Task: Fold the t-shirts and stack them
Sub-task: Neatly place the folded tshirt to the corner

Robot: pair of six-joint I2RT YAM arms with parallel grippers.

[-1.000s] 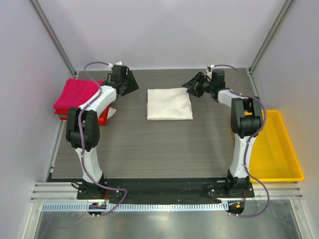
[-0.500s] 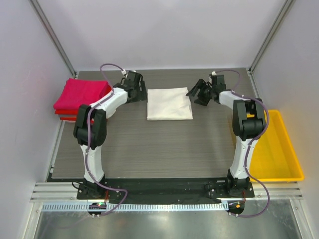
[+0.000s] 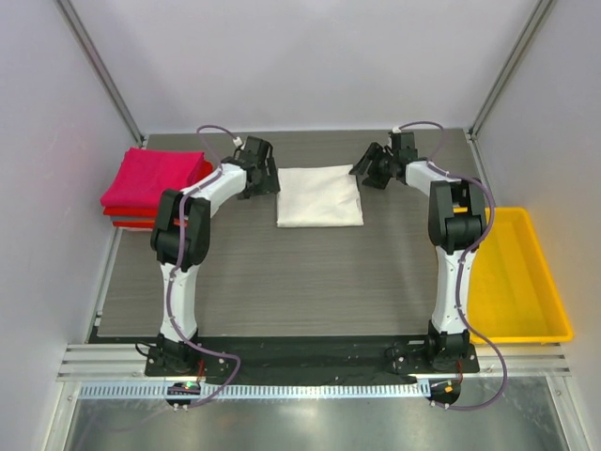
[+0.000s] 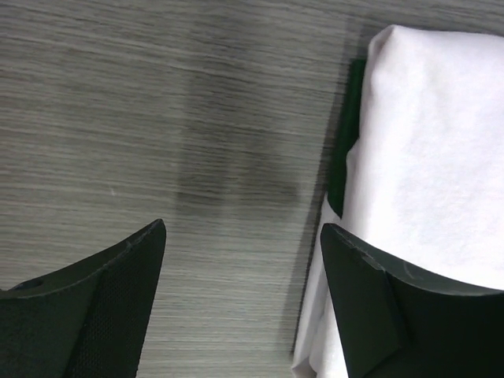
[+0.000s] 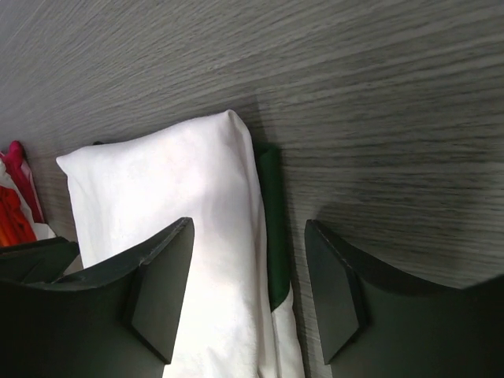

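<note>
A cream-white t-shirt (image 3: 319, 195) lies folded into a square at the table's back middle; a dark green part shows at its edges in the wrist views (image 4: 346, 134) (image 5: 269, 220). My left gripper (image 3: 263, 178) (image 4: 242, 260) is open and empty, straddling the shirt's left edge. My right gripper (image 3: 368, 172) (image 5: 248, 260) is open and empty, straddling the shirt's right edge. Folded magenta-pink and red shirts (image 3: 150, 183) are stacked at the far left.
A yellow plastic tray (image 3: 526, 272) sits off the table's right side. Grey walls and metal frame posts close in the back and sides. The dark wood-grain table (image 3: 300, 282) lies between the arms.
Both grippers have come down at the folded cream-white shirt's left and right edges. The shirt has not moved.
</note>
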